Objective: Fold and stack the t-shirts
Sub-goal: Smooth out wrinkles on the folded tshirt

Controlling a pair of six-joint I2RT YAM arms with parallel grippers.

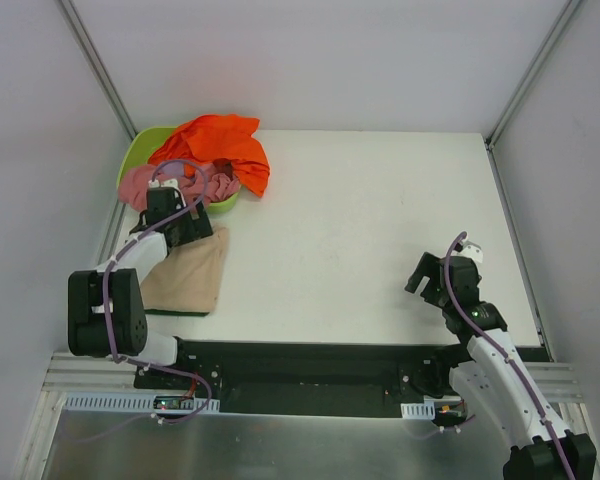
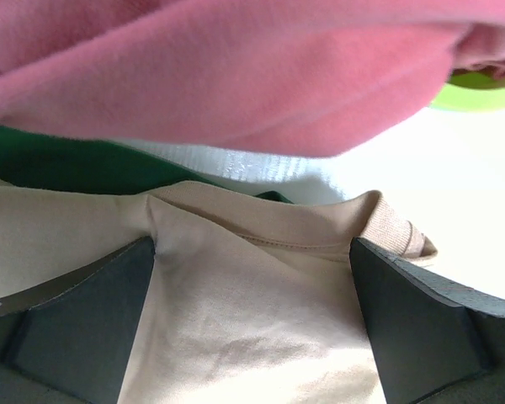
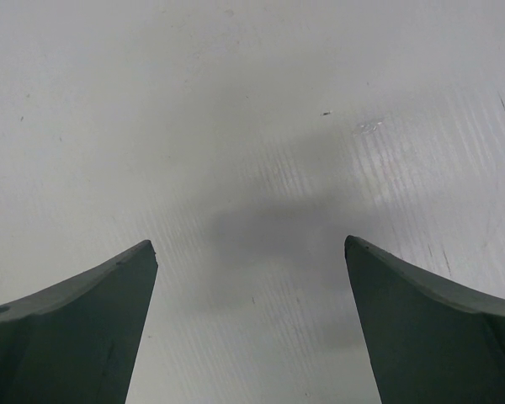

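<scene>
Top external, beige t-shirt [image 1: 185, 278] folded flat, left pincer [image 2: 252, 252], right pincer [image 3: 251, 246] gaping, empty

Green shirt [image 2: 59, 164] mostly hidden under beige shirt [image 1: 185, 275]; only edge strips show. Tub [image 1: 138, 152] largely covered by orange shirt [image 1: 220, 145] and pink shirt [image 1: 140, 185]. In left wrist view pink shirt is blurred and cut off at top. Left arm [image 1: 105, 310] covers beige shirt's far-left corner. Right arm [image 1: 495, 370] cut off at bottom edge.

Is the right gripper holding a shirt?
No: the right gripper is open, and only the white table shows between its fingers.
</scene>
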